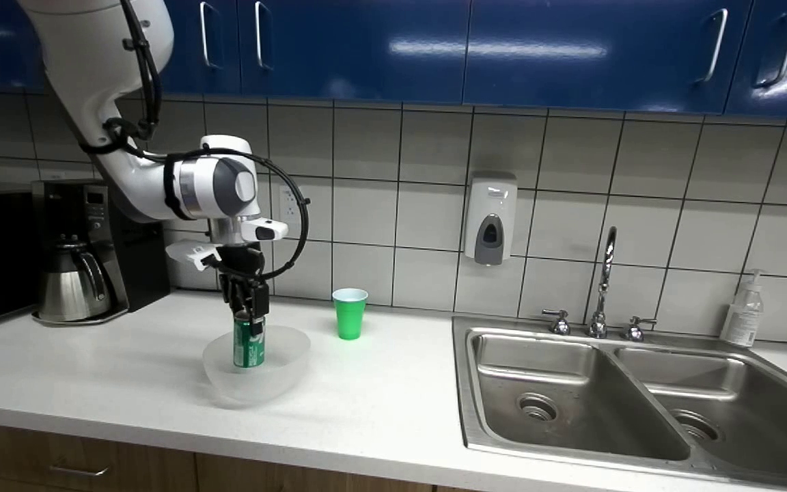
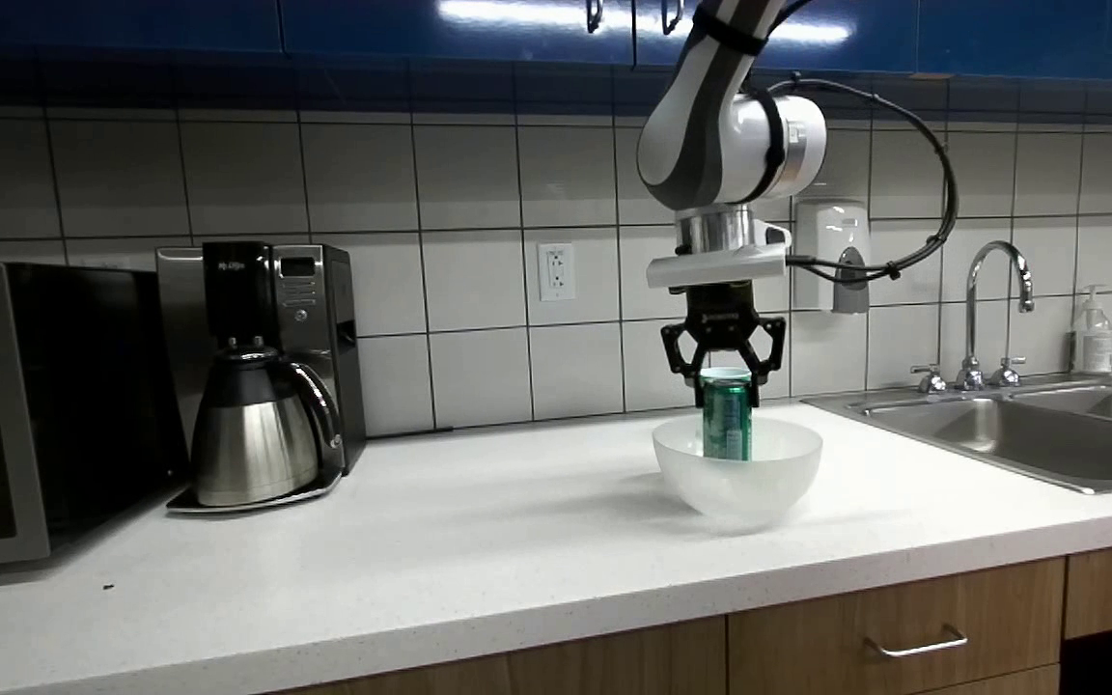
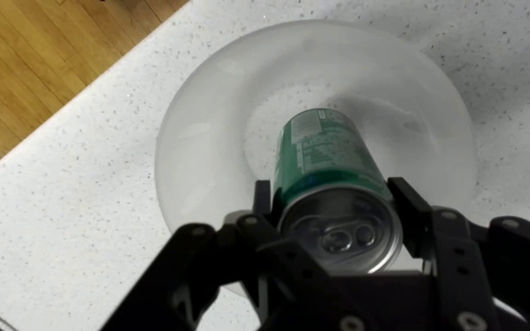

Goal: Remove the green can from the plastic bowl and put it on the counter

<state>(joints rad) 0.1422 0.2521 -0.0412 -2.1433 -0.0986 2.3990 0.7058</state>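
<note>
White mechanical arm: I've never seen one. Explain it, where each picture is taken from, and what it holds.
It's a robot arm ending in a black two-fingered gripper. Two pictures come from cameras standing outside the robot; the third looks down from a camera on its wrist. The gripper is closed on the upper part of a green can, in or just over a translucent bowl; how high the can's base sits, I can't tell. The bowl stands on a white counter, along with a green cup and a coffee maker.
</note>
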